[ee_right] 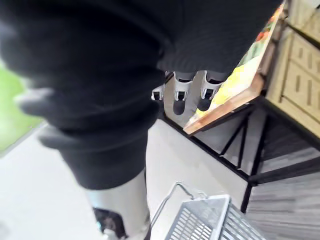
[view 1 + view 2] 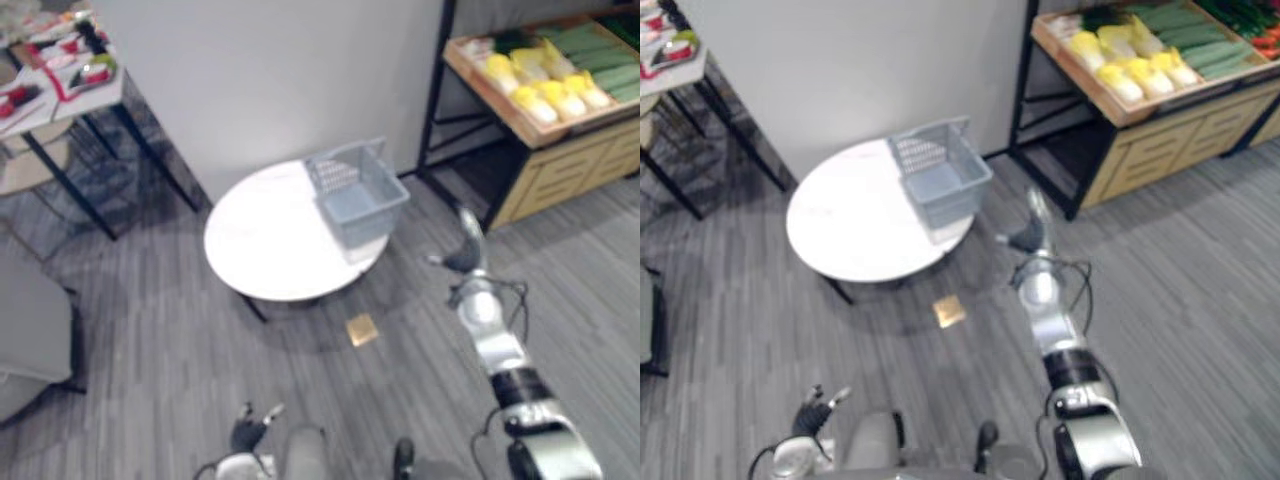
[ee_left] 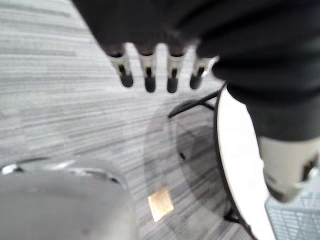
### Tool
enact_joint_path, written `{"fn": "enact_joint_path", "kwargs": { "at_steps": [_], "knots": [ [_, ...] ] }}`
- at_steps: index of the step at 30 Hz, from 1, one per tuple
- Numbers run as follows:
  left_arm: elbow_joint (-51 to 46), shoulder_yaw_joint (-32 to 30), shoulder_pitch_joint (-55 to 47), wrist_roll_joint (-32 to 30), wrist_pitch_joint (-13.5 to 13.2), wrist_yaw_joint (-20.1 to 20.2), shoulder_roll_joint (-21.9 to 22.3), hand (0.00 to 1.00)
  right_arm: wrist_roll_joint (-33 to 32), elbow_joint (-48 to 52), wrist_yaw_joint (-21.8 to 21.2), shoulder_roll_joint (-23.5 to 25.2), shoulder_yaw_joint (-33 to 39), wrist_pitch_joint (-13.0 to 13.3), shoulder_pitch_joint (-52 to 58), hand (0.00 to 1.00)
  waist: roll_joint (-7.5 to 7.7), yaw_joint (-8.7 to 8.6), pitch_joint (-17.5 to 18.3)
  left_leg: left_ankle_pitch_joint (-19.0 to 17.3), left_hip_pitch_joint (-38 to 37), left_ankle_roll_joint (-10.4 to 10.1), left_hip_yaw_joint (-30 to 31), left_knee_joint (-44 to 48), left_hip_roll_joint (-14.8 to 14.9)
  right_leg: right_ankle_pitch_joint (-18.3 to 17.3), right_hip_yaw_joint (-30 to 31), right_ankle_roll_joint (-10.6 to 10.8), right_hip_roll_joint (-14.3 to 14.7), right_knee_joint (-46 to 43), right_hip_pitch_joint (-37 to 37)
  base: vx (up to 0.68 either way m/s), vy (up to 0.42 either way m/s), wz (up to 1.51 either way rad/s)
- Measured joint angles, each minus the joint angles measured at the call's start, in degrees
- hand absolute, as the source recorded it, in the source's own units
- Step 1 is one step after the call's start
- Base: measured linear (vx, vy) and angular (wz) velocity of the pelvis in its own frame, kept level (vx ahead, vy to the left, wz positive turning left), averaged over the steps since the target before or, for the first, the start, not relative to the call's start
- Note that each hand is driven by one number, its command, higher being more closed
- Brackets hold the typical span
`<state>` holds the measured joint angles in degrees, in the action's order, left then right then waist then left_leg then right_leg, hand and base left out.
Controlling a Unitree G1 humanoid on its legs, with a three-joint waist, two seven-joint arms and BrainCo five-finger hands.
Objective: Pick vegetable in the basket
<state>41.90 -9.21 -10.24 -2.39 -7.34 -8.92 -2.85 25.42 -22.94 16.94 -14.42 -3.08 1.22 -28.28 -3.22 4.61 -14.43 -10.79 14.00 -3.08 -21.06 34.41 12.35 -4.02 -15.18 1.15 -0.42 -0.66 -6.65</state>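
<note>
Grey plastic mesh basket (image 2: 365,195) on a smooth white tabletop (image 2: 262,242) — pale wooden shelf (image 2: 572,165), matt streaked floor (image 2: 170,340).

Floor (image 2: 150,340): grey, narrow plank-like stripes throughout; small tan square plate (image 2: 362,329) set in it just in front of the round white table (image 2: 260,240), which has dark legs and stands close to the wall; wall (image 2: 270,80) plain pale grey, evenly lit; right side: black-framed stand (image 2: 432,100) with a tilted wooden tray (image 2: 500,105) on top and light wooden drawers (image 2: 575,165) below; upper left: white-topped table (image 2: 100,95) on thin black crossed legs; grey seat (image 2: 30,320) at the left edge.
</note>
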Motion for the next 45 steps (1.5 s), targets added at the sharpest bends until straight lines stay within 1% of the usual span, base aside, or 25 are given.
{"fn": "enact_joint_path", "kwargs": {
  "at_steps": [1,2,3,4,5,6,7,8,10,12,13,14,16,17,18,19,20,21,23,24,27,33,41,44,45],
  "knots": [
    [0.03,0.07,0.09,0.0,0.02,-0.01,0.23,0.0,0.81,-0.28,0.07,-1.22,0.07,-0.04,-0.45,0.0,0.06,-0.05,0.05,0.51,-0.39,0.56,-3.48,-4.46,-1.1,-0.24,-1.14,0.23,-0.08,0.61,-0.84,0.45,-0.057,0.78],
    [0.07,0.68,0.41,-0.03,0.03,-0.01,0.59,0.0,1.67,-0.69,0.09,-3.87,0.08,-0.11,-1.11,0.0,-0.25,0.1,0.38,2.91,-1.29,3.77,-9.36,-12.48,-3.42,-1.95,-3.08,0.9,-0.21,0.14,-1.62,0.43,-0.037,0.73],
    [0.22,1.44,-0.18,-0.18,0.07,0.05,0.6,0.0,2.05,-0.69,0.09,-5.44,-0.06,-0.19,-1.55,0.0,-0.37,0.26,0.5,6.71,-2.43,5.83,-12.87,-17.65,-4.9,-5.48,-4.55,1.81,-0.17,-2.88,-1.6,0.42,-0.024,0.68],
    [0.48,1.74,-0.39,-0.18,0.07,0.07,0.58,0.0,2.29,-0.69,0.09,-5.86,-0.05,-0.21,-1.55,0.0,-0.41,0.21,0.55,8.53,-3.26,6.85,-13.12,-19.31,-5.57,-7.92,-5.35,2.45,-0.26,-5.68,-1.46,0.41,0.02,0.74],
    [1.25,1.73,-0.06,-0.22,0.21,0.27,-0.47,0.0,3.53,-0.81,0.0,-5.27,0.53,-0.54,-0.89,0.0,1.66,0.06,0.42,6.61,-5.8,9.66,-12.3,-22.49,-8.22,-12.94,-7.02,3.66,-3.03,-15.43,0.24,0.39,0.046,0.97],
    [2.22,2.29,0.14,-0.59,0.47,0.18,-1.68,0.0,3.99,-1.28,-0.56,-5.02,0.52,-0.92,-0.79,0.0,2.68,-0.68,0.56,6.9,-8.98,9.57,-9.63,-26.09,-10.84,-13.43,-7.91,4.72,-7.22,-30.81,4.88,0.47,0.054,1.02],
    [2.29,2.81,-0.04,-0.83,0.45,0.27,-1.96,0.0,3.99,-1.24,-0.94,-4.85,0.33,-0.94,-0.87,0.0,2.99,-0.91,0.57,6.93,-10.68,9.52,-8.45,-27.44,-11.72,-11.97,-7.32,6.13,-9.03,-39.04,7.86,0.47,-0.003,1.03],
    [2.75,3.4,0.11,-1.23,0.46,0.2,-2.42,0.0,4.01,-1.28,-1.18,-4.83,-0.04,-0.95,-1.06,0.0,3.36,-1.13,0.58,6.47,-13.09,9.76,-6.39,-28.14,-12.66,-10.73,-3.36,6.39,-11.15,-51.76,13.01,0.41,-0.047,0.81],
    [3.39,3.97,0.85,-1.23,0.47,-0.2,-2.54,0.0,4.02,-2.31,-1.16,-4.79,-0.3,-0.99,-1.77,0.0,3.27,-1.56,0.56,6.18,-15.49,9.59,-2.6,-28.39,-12.49,-11.46,-0.1,5.02,-11.79,-56.39,17.73,0.43,-0.144,1.2],
    [3.68,3.97,1.88,-1.22,0.46,-0.29,-2.68,0.0,4.02,-2.8,-1.17,-4.95,-0.25,-1.22,-2.88,0.0,2.92,-1.82,0.38,6.21,-16.91,9.52,0.55,-28.37,-10.89,-12.42,0.23,2.94,-12.08,-48.68,20.04,0.4,-0.209,1.2],
    [3.67,4.05,2.24,-1.22,0.44,-0.29,-2.93,0.0,4.02,-2.83,-1.2,-4.95,-0.3,-1.23,-3.93,0.0,2.76,-2.15,0.39,6.41,-17.21,8.89,2.3,-28.32,-9.65,-12.28,2.37,2.98,-11.19,-39.36,21.06,0.34,-0.279,1.12],
    [3.77,4.63,2.63,-1.22,0.39,-0.19,-3.67,0.0,4.02,-2.78,-1.19,-5.35,-0.28,-1.21,-5.08,0.0,2.81,-2.98,0.45,6.32,-17.24,6.13,3.58,-28.37,-8.65,-10.88,6.01,3.48,-10.38,-29.22,21.58,0.38,-0.37,1.27],
    [3.83,5.67,3.43,-1.23,0.33,0.24,-5.43,0.0,4.02,-2.8,-1.18,-7.36,-0.08,-1.24,-5.5,0.0,4.49,-3.25,1.43,5.01,-17.5,2.34,4.88,-29.14,-8.91,-2.94,13.04,3.48,-11.08,-14.3,21.31,0.31,-0.362,1.19],
    [3.75,6.06,3.39,-1.27,0.28,0.26,-6.97,0.0,4.03,-2.9,-1.19,-7.45,0.3,-1.36,-5.03,0.0,7.85,-2.9,1.95,4.3,-18.31,0.16,6.49,-29.39,-10.63,7.16,16.46,3.96,-13.11,-9.07,20.95,0.28,-0.359,0.93],
    [4.09,5.87,3.33,-1.29,0.27,0.27,-7.89,0.0,4.05,-2.93,-1.19,-7.46,0.29,-1.36,-4.77,0.0,9.17,-2.95,2.0,3.61,-18.78,-1.17,7.5,-29.15,-11.47,9.37,17.22,8.28,-14.06,-9.64,20.88,0.33,-0.484,0.54],
    [4.48,5.47,3.48,-1.28,0.52,0.29,-6.56,0.0,4.57,-3.58,-1.3,-7.85,0.11,-1.34,-4.84,0.0,6.65,-2.38,2.07,3.2,-18.86,-2.74,7.89,-28.55,-8.93,8.78,15.56,6.75,-12.06,-11.41,21.14,0.27,-0.439,0.3],
    [3.3,5.55,1.86,-2.06,-0.08,0.53,-5.15,0.0,4.99,-4.0,-1.3,-8.49,-0.25,-1.64,-4.61,0.0,4.52,-2.91,2.84,2.12,-17.81,-4.04,7.38,-27.31,-5.6,7.88,13.98,6.21,-9.3,-8.16,19.51,0.27,-0.447,-0.01],
    [2.69,5.51,1.28,-2.83,-0.23,0.57,-4.03,0.0,5.68,-4.43,-1.31,-9.56,-0.27,-1.68,-4.89,0.0,2.22,-2.43,2.87,1.44,-17.24,-5.25,7.4,-26.6,-2.58,7.79,13.14,5.85,-6.58,-5.6,18.32,0.19,-0.305,0.02],
    [2.69,5.56,0.91,-2.91,-0.6,0.61,-3.88,0.0,5.72,-6.11,-1.31,-10.6,-0.3,-1.76,-5.5,0.0,0.63,-2.6,3.15,1.62,-16.86,-5.92,7.57,-26.69,-0.02,8.19,12.08,4.22,-4.0,-4.3,18.03,0.14,-0.233,-0.1],
    [2.71,5.59,1.02,-2.91,-1.01,0.6,-3.86,0.0,5.72,-7.5,-1.29,-11.07,-0.64,-1.8,-6.28,0.0,0.45,-2.74,2.95,1.83,-16.25,-6.25,7.67,-27.13,1.03,8.45,11.45,3.53,-2.86,-4.08,18.36,0.1,-0.176,-0.06],
    [2.75,6.82,2.31,-2.91,-1.61,0.56,-3.26,0.0,5.75,-12.83,-1.34,-12.87,-2.51,-1.79,-10.85,0.0,-0.31,-2.85,1.58,2.91,-14.84,-7.28,7.88,-28.38,1.34,9.78,10.71,2.22,-2.37,-2.88,19.63,0.06,-0.068,0.02],
    [2.79,6.8,4.4,-2.85,-2.12,-0.3,-2.94,0.0,5.83,-18.49,-1.35,-14.12,-5.04,-1.6,-18.94,0.0,-2.46,-2.64,-1.76,5.56,-11.02,-7.0,9.74,-31.27,-0.81,14.37,9.19,2.44,-3.9,3.65,20.61,0.0,0.013,0.2],
    [2.81,6.77,5.87,-2.34,-2.17,-2.0,-2.99,0.0,6.05,-23.07,-1.23,-14.9,-7.99,-1.52,-25.86,0.0,-3.16,-2.82,-7.0,6.67,-7.79,-6.84,10.86,-32.07,-1.75,16.02,8.61,2.52,-4.78,5.23,22.83,-0.01,0.002,0.08],
    [2.83,6.8,7.5,-2.3,-2.41,-2.1,-3.2,0.0,6.19,-24.8,-0.9,-16.51,-8.77,-0.17,-29.47,0.0,-3.65,-2.94,-8.74,6.95,-6.17,-6.75,11.0,-31.68,-2.03,16.76,8.64,2.54,-5.09,5.82,23.92,-0.01,0.002,0.01],
    [2.79,6.9,8.03,-2.26,-2.74,-2.11,-3.22,0.0,6.2,-26.53,-0.92,-17.18,-8.79,0.29,-31.35,1.0,-3.88,-2.92,-8.97,6.94,-5.18,-6.75,11.07,-31.21,-2.08,16.88,8.65,2.6,-5.19,5.77,24.63,0.0,0.0,0.0]
  ]
}}
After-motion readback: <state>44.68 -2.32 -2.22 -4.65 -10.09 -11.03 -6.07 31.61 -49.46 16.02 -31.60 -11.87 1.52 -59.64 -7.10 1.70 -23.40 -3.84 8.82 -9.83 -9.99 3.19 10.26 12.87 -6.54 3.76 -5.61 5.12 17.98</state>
